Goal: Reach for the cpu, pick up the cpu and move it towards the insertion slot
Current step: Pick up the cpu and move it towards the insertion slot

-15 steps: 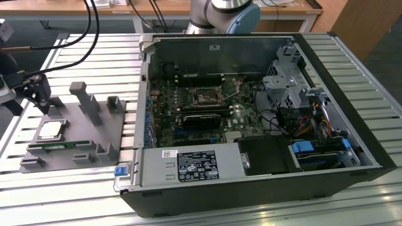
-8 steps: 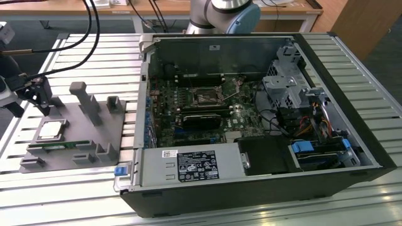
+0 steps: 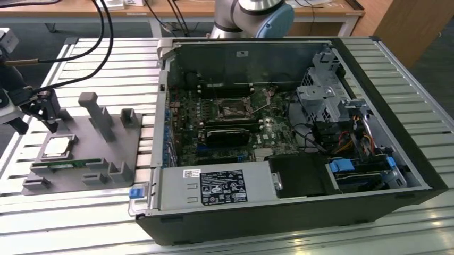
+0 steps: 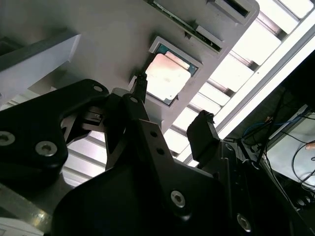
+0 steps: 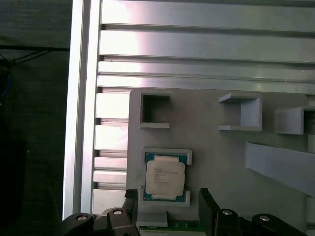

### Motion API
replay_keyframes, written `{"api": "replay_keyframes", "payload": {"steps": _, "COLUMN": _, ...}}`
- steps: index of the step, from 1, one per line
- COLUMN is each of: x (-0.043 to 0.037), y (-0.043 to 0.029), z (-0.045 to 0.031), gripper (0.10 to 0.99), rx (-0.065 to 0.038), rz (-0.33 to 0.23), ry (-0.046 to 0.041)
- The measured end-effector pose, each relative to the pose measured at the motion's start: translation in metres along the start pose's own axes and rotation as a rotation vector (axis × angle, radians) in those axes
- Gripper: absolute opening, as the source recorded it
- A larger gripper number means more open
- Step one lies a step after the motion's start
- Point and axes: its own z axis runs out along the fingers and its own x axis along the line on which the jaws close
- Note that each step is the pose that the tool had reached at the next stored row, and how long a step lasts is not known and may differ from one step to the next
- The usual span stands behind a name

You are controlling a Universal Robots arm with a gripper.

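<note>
A slatted aluminium table (image 3: 85,218) carries an open computer case (image 3: 404,170) across its middle and a grey holding fixture (image 3: 95,151) near its edge at the exterior view's left. The cpu (image 3: 58,147) lies flat in a square recess of that fixture, silvery top upward, close to the fixture's outer edge, with a narrow green memory stick (image 3: 65,164) in a groove just beside it. The gripper (image 3: 35,126) hangs over the same outer edge of the fixture, near the chip. Its claw is spread. In the first wrist view the two dark fingers (image 5: 205,199) stand apart on either side of the recess, and the cpu (image 5: 165,178) shows between them, with neither finger touching it. In the second wrist view one fingertip (image 4: 141,81) sits just beside a corner of the chip's recess. The insertion slot (image 3: 232,110) is well apart from the chip, inside the case on the motherboard, with a dark centre and a thin silver lever. A long black card (image 3: 227,135) sits just beside it.
</note>
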Motion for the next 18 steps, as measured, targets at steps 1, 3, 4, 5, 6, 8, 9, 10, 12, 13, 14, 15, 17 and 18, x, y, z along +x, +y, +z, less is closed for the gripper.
{"api": "replay_keyframes", "payload": {"steps": 1, "x": 0.0, "y": -0.0001, "z": 0.0005, "gripper": 0.604, "rx": 0.0, "rz": 0.0, "ry": 0.0}}
{"api": "replay_keyframes", "payload": {"steps": 3, "x": 0.0, "y": -0.0003, "z": 0.0016, "gripper": 0.604, "rx": 0.0, "rz": 0.0, "ry": 0.0}}
{"api": "replay_keyframes", "payload": {"steps": 4, "x": 0.0, "y": -0.0004, "z": 0.0022, "gripper": 0.604, "rx": 0.0, "rz": 0.0, "ry": -0.0001}}
{"api": "replay_keyframes", "payload": {"steps": 5, "x": 0.0, "y": -0.0005, "z": 0.0028, "gripper": 0.604, "rx": 0.0, "rz": 0.0, "ry": -0.0001}}
{"api": "replay_keyframes", "payload": {"steps": 6, "x": 0.0, "y": -0.0005, "z": 0.0034, "gripper": 0.604, "rx": 0.0, "rz": 0.0, "ry": -0.0001}}
{"api": "replay_keyframes", "payload": {"steps": 8, "x": 0.0, "y": -0.0007, "z": 0.0046, "gripper": 0.604, "rx": 0.0, "rz": 0.0, "ry": 0.0}}
{"api": "replay_keyframes", "payload": {"steps": 9, "x": 0.0, "y": -0.0007, "z": 0.005, "gripper": 0.604, "rx": 0.0, "rz": 0.0, "ry": 0.0}}
{"api": "replay_keyframes", "payload": {"steps": 10, "x": 0.0, "y": -0.0007, "z": 0.0055, "gripper": 0.604, "rx": 0.0, "rz": 0.0, "ry": 0.0}}
{"api": "replay_keyframes", "payload": {"steps": 12, "x": 0.0, "y": -0.0007, "z": 0.0065, "gripper": 0.604, "rx": 0.0, "rz": 0.0, "ry": -0.0001}}
{"api": "replay_keyframes", "payload": {"steps": 13, "x": 0.0, "y": -0.0008, "z": 0.007, "gripper": 0.604, "rx": 0.0, "rz": 0.0, "ry": 0.0}}
{"api": "replay_keyframes", "payload": {"steps": 14, "x": 0.0, "y": -0.0008, "z": 0.0074, "gripper": 0.604, "rx": 0.0, "rz": 0.0, "ry": 0.0}}
{"api": "replay_keyframes", "payload": {"steps": 15, "x": 0.0, "y": -0.0008, "z": 0.0079, "gripper": 0.604, "rx": 0.0, "rz": 0.0, "ry": 0.0}}
{"api": "replay_keyframes", "payload": {"steps": 17, "x": 0.0, "y": -0.0009, "z": 0.0088, "gripper": 0.604, "rx": 0.0, "rz": 0.0, "ry": 0.0001}}
{"api": "replay_keyframes", "payload": {"steps": 18, "x": 0.0, "y": -0.0009, "z": 0.0093, "gripper": 0.604, "rx": 0.0, "rz": 0.0, "ry": 0.0}}
